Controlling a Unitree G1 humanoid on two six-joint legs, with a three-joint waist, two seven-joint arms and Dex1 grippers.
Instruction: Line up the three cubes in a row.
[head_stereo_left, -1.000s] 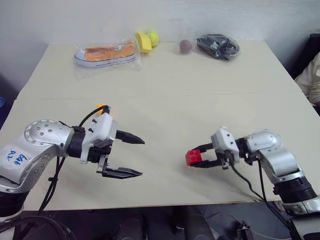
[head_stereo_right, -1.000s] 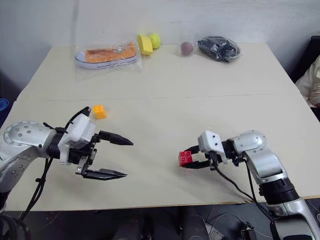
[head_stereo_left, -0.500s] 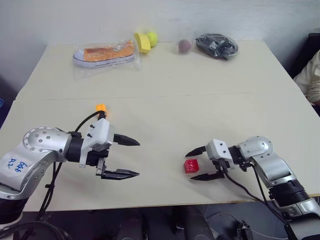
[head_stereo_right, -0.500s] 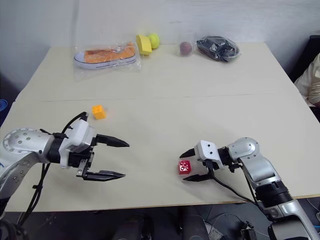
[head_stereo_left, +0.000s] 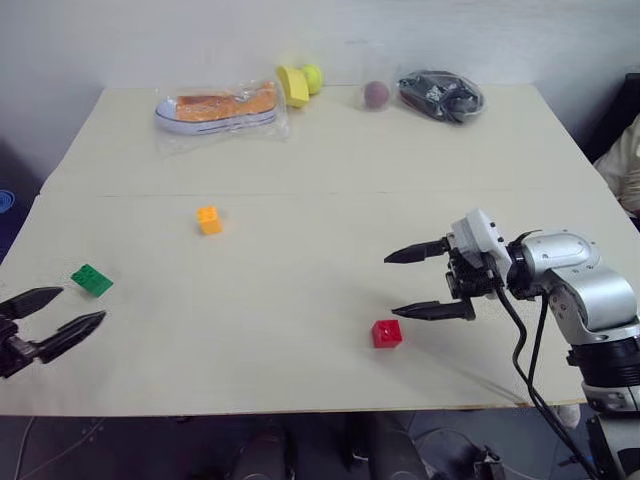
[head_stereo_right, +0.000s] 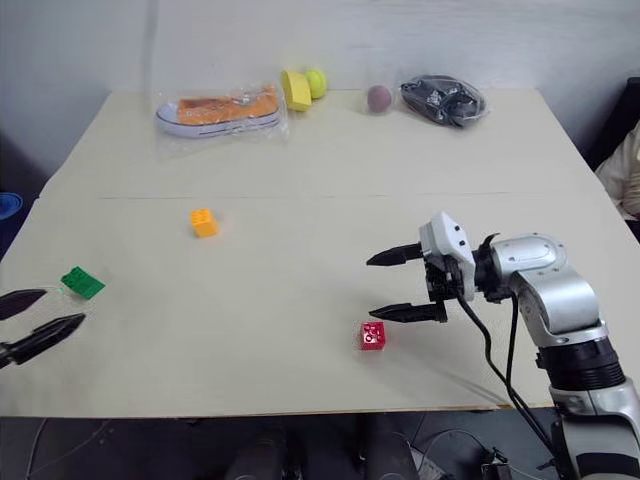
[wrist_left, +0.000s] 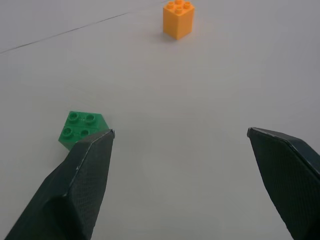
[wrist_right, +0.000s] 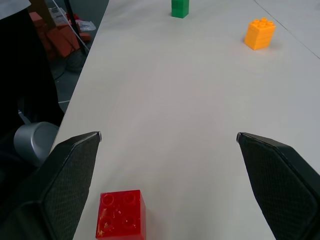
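The middle of the table (head_stereo_left: 330, 160) lies bare from its left edge to its right edge, so a gripper can sweep across it freely; the small obstacles there are the green cube (head_stereo_left: 91, 280) near the left edge, the orange-yellow cube (head_stereo_left: 209, 219) further in toward the centre, and the red cube (head_stereo_left: 387, 333) near the front edge, all well apart from one another. Along the far edge the way is crowded by a bagged shoe (head_stereo_left: 218, 105), a yellow block, a yellow-green ball, a dark reddish ball (head_stereo_left: 376, 94) and a bagged dark object (head_stereo_left: 439, 93); the open right gripper (head_stereo_left: 430, 281) hangs just above and beside the red cube, and the open left gripper (head_stereo_left: 52, 318) sits at the front left corner, near the green cube.
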